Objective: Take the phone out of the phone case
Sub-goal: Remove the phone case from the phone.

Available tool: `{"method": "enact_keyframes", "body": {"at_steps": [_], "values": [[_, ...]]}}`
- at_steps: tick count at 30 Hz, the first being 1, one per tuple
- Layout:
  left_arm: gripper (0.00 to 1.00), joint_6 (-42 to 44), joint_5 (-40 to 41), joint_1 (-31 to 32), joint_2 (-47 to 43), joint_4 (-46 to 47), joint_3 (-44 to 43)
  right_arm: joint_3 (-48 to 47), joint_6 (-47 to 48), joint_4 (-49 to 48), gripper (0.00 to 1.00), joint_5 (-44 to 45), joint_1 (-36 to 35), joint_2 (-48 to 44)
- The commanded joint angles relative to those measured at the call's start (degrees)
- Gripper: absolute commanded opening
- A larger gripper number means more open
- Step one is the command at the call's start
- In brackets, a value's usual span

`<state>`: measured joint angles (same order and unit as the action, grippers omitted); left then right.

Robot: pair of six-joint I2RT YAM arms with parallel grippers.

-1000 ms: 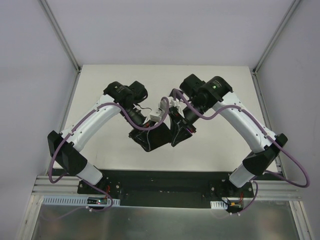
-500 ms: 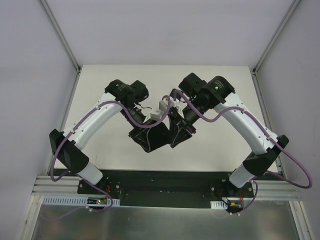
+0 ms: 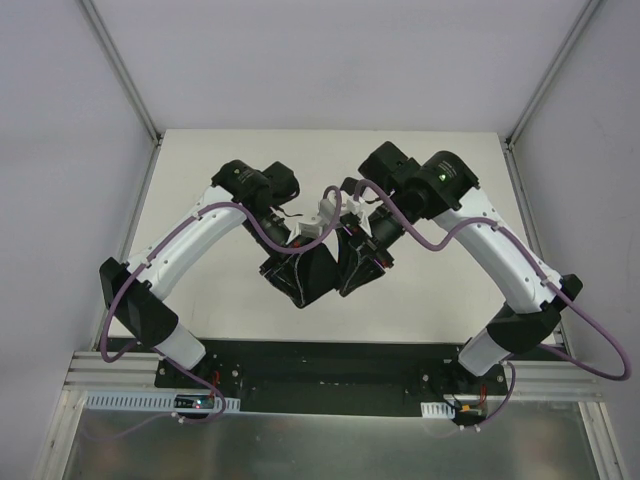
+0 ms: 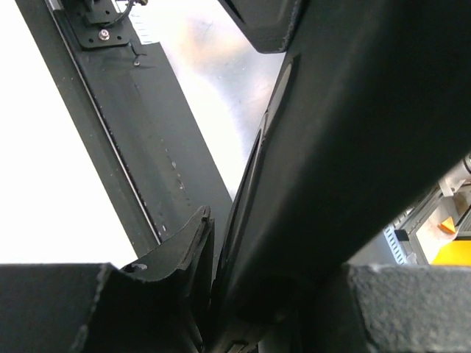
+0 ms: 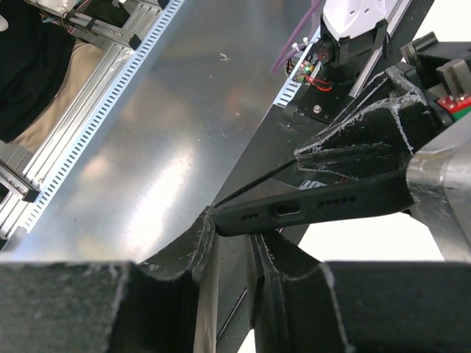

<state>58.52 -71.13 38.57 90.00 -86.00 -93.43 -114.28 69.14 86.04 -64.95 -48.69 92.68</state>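
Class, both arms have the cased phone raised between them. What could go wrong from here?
1. The phone case hangs above the table, gripped near its port end by the right gripper; it may slip and drop.
2. The left gripper view shows the case held between the fingers; pulling now might twist the case.

The middle of the worktop [image 3: 330, 150] is blocked by the left claw [image 3: 300, 262] and right claw [image 3: 358, 262], closed together on the phone case [image 3: 318, 282]. Open surface is seen behind them and at both sides, bounded by the enclosure walls [image 3: 60, 200].
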Motion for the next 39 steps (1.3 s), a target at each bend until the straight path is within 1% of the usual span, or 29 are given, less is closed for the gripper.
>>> {"method": "enact_keyframes", "body": {"at_steps": [1,7,8,9,10,12,13,14,15,16,18,22,26,33,36,39], "values": [[0.00,-6.1,-14.0,2.8,4.3,22.0,-2.2,-2.4,5.5,9.5,0.00,-17.9,-6.2,5.6],[0.00,-5.3,-11.3,2.9,2.7,22.1,-0.8,-2.4,4.9,9.3,0.00,-16.8,-5.1,5.7],[0.00,-5.3,-10.4,2.8,2.5,22.1,-0.7,-2.1,3.8,8.7,0.00,-16.2,-4.4,5.5],[0.00,-5.3,-10.0,2.7,2.0,22.1,-0.7,-1.0,0.9,5.8,0.00,-15.5,-3.8,5.0],[0.00,-5.3,-9.4,2.6,1.7,22.0,-0.7,0.4,-3.6,2.2,0.03,-14.3,-3.1,3.8],[0.00,-6.0,-8.3,2.0,1.3,22.1,-1.2,5.0,-13.5,-6.5,0.14,-11.4,-1.5,1.0],[0.00,-6.7,-7.4,1.8,1.4,22.1,-1.7,7.7,-17.3,-10.2,0.23,-9.7,-0.6,-0.1],[0.00,-7.4,-6.5,1.6,1.3,22.1,-2.1,9.7,-20.4,-12.8,0.29,-8.6,0.3,-1.4],[0.00,-7.7,-5.8,1.2,1.1,22.1,-2.4,11.3,-23.2,-15.6,0.39,-7.5,1.3,-2.8],[0.00,-7.9,-5.1,0.9,0.9,22.1,-2.5,13.3,-26.7,-19.9,0.43,-6.1,2.0,-4.1],[0.00,-8.9,-4.2,0.5,0.7,22.3,-2.7,16.8,-33.4,-26.6,0.45,-2.6,3.8,-7.5],[0.00,-10.0,-3.1,-0.1,0.1,23.2,-2.3,20.7,-41.7,-34.1,0.45,0.4,8.0,-10.2],[0.00,-11.2,-3.0,-0.5,-0.6,24.4,-0.8,23.5,-43.8,-37.2,0.42,2.4,10.8,-12.1],[0.00,-16.7,-2.7,-3.1,-2.6,29.5,2.6,25.8,-47.3,-42.3,0.34,4.1,17.6,-15.3],[0.00,-17.7,-3.7,-3.6,-3.2,30.6,4.0,26.5,-49.4,-44.6,0.34,4.8,19.9,-16.4],[0.00,-18.4,-4.7,-3.6,-3.6,31.2,5.0,27.2,-51.6,-47.1,0.36,5.8,21.8,-17.1]]}}
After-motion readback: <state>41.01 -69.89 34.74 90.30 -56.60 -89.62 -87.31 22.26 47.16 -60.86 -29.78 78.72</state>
